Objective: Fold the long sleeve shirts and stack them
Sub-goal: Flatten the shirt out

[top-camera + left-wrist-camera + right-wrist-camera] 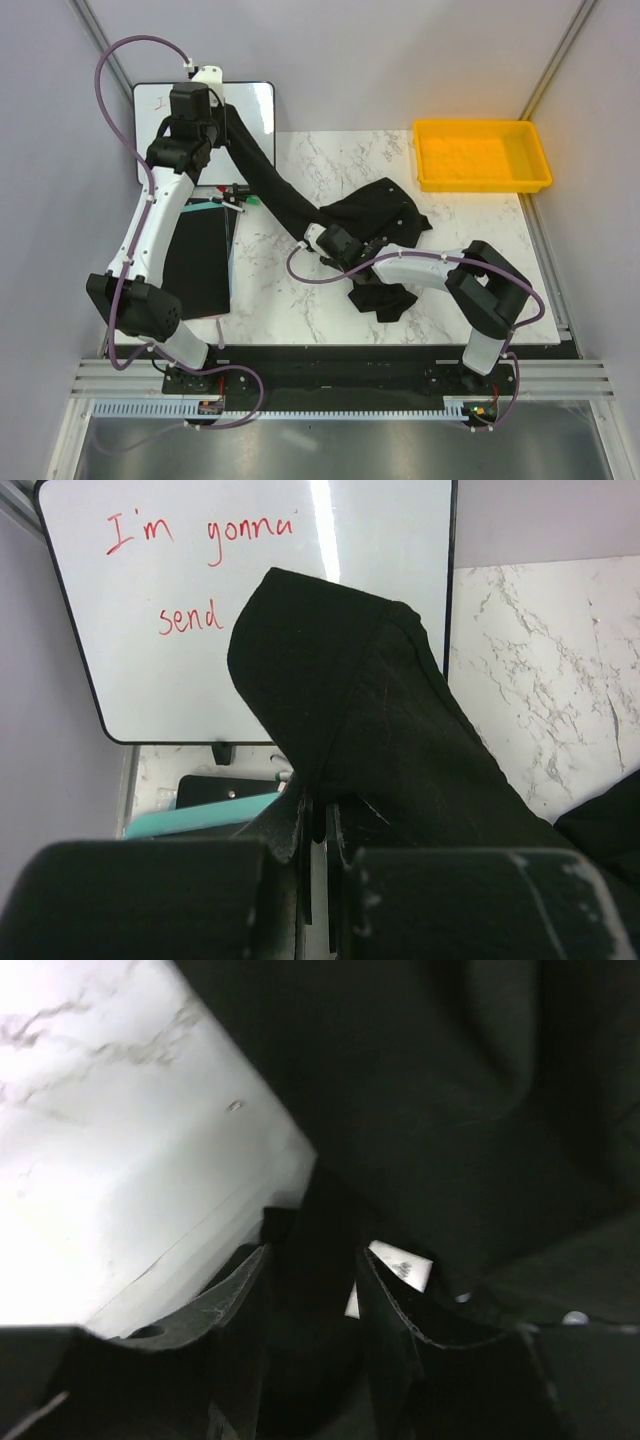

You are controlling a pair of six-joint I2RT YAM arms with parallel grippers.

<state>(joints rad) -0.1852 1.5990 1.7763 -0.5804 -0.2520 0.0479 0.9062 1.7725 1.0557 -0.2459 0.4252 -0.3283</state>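
Observation:
One black long sleeve shirt (372, 214) lies crumpled on the middle of the marble table, with a fold (385, 300) hanging toward the near edge. One sleeve (258, 165) is stretched up to the far left. My left gripper (207, 108) is shut on that sleeve's end (340, 700), held above the whiteboard; in the left wrist view the gripper (322, 825) pinches the cloth. My right gripper (318, 238) is at the shirt's left edge. In the right wrist view the gripper (312, 1290) has dark cloth between its fingers, next to a white label (402, 1265).
A whiteboard (160, 110) with red writing lies at the far left, also in the left wrist view (180, 570). A flat black board (198, 262) with a teal edge lies at the left under my left arm. A yellow bin (480, 155) stands at the far right.

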